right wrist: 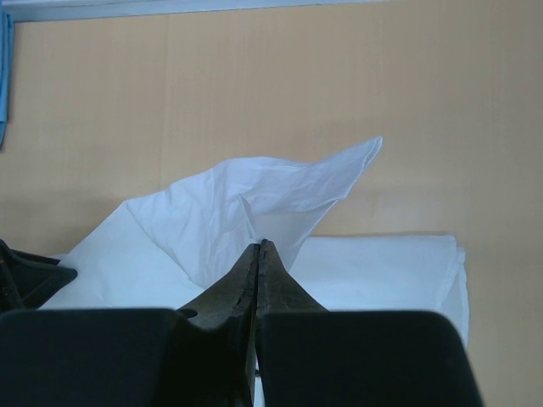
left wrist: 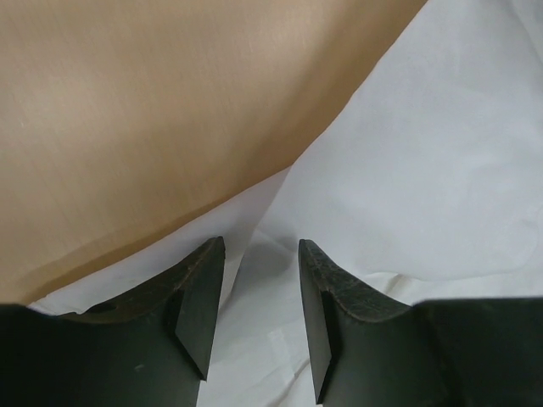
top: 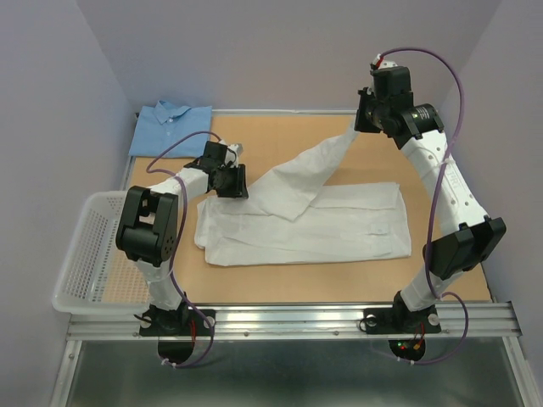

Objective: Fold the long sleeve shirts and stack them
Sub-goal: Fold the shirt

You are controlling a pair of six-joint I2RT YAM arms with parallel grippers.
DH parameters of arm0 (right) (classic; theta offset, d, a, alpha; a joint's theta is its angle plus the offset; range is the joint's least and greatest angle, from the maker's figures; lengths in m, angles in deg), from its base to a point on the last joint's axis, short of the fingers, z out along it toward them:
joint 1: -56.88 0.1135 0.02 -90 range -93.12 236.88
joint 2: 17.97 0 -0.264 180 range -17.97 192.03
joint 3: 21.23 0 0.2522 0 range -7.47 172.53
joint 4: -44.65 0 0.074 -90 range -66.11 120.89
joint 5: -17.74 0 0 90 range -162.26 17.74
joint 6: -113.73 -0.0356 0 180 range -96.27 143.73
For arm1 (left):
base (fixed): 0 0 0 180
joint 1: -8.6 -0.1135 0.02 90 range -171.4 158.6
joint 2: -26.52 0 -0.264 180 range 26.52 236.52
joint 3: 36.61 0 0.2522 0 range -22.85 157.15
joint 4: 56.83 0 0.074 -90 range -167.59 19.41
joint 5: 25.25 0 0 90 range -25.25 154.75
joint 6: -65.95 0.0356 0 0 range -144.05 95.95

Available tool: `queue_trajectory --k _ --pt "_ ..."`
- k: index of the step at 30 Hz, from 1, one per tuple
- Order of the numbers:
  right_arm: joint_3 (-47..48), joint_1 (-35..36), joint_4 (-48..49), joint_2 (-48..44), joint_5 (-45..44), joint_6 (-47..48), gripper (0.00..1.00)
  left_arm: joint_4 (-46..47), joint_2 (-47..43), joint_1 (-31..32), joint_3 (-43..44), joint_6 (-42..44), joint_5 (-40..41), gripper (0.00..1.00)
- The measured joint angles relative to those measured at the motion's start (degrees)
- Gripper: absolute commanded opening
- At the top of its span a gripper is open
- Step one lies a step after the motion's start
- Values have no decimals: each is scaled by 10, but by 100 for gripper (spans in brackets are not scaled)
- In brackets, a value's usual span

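Tan table (top: 280,287): blue shirt (top: 170,127) looks folded at the back, white shirt (top: 339,227) half done, right gripper (top: 360,124) pinching its sleeve (top: 318,161), left gripper (top: 232,184) half-open over it, nothing stacked yet.

Blue shirt (right wrist: 3,80) cut by frame edge; white shirt (top: 339,225) corner beneath left pincer (top: 231,188) hidden, contact likely.
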Motion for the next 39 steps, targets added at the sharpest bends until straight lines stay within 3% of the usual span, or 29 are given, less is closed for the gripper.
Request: queue_trajectory --k 3,6,7,9,21,29,39 --pt "0 0 0 0 0 1 1 -2 0 0 -1 1 -10 38" --pt "0 0 0 0 0 1 1 -2 0 0 -6 4 -23 21" --pt "0 0 0 0 -1 1 0 -2 -1 0 -10 5 -28 6" --pt "0 0 0 0 -3 1 1 -4 -2 0 -19 8 -35 0" --pt "13 0 -7 -13 -30 11 1 -19 -42 0 -38 50 -56 0" --pt "9 0 -30 -77 -104 1 1 -50 -59 0 -50 85 -72 0" --pt "-106 3 -56 -104 -207 -25 1 -82 -69 0 -50 106 -70 1"
